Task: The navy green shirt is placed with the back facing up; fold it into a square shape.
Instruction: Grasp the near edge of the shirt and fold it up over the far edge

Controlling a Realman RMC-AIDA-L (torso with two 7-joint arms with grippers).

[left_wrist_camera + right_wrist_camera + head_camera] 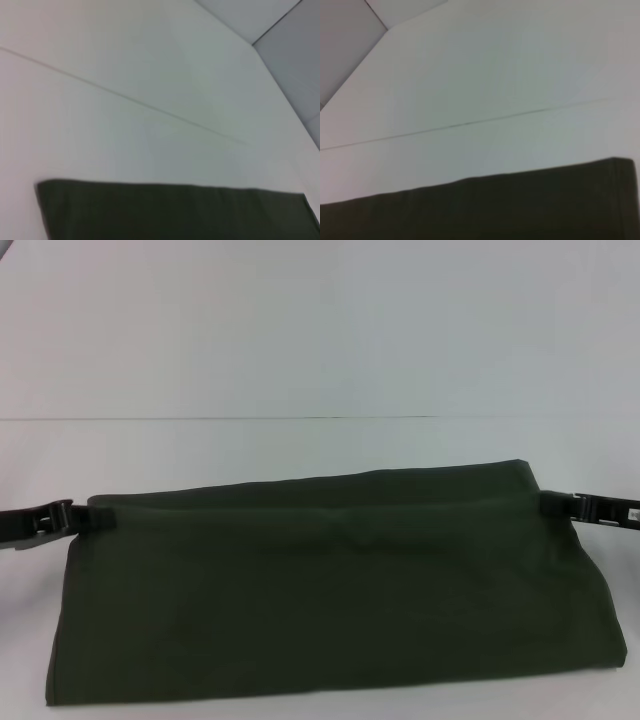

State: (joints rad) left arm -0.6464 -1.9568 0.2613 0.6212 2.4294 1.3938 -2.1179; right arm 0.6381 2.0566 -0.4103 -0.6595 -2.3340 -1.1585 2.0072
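We see the navy green shirt (pixel 330 590) lying across the near part of the white table (pixel 300 360), folded into a wide band that runs from left to right. The upper layer of the cloth is held up between our grippers, and its hem shows as a faint line running just below the shirt's far edge. The near edge of the shirt sits close to the bottom of the head view.

Our left gripper (pixel 80 517) comes in low from the left and meets the far left corner of the shirt; it appears to be pinching the cloth there, though the fingertips are hard to make out. Our right gripper (pixel 555 504) reaches in from the right at the far right corner, and its fingers look closed on the fabric edge likewise.

Both wrist views show only the shirt's far edge (pixel 170 210) (pixel 495 205) against the bare table, with a thin seam line crossing the surface beyond it.
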